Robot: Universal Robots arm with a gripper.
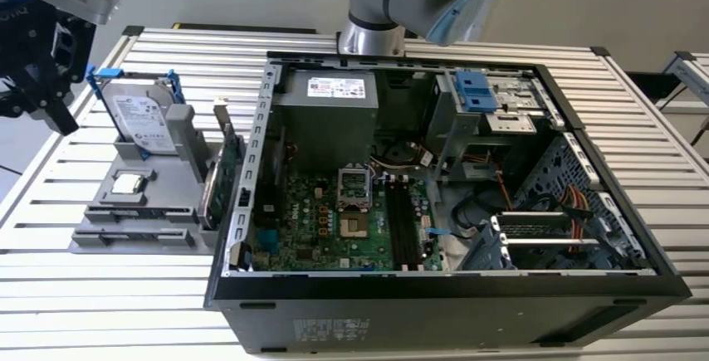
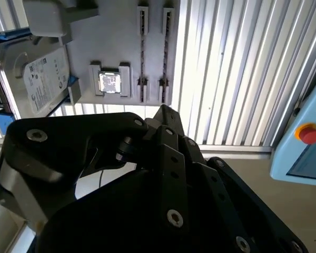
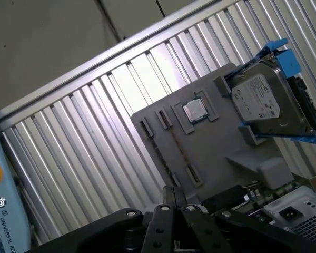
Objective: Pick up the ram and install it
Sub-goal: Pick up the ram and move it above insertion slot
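Approach phase: the claw hangs closed and empty near the parts tray, where the ram appears seated edge-on. Grasping calls for jaws squared across the thin board.

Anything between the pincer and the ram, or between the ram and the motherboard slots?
Yes. The pincer hangs at the exterior view's left, and nothing stands between it and the ram at the fixture's front edge. Between ram and motherboard slots: the expansion card and the case wall.
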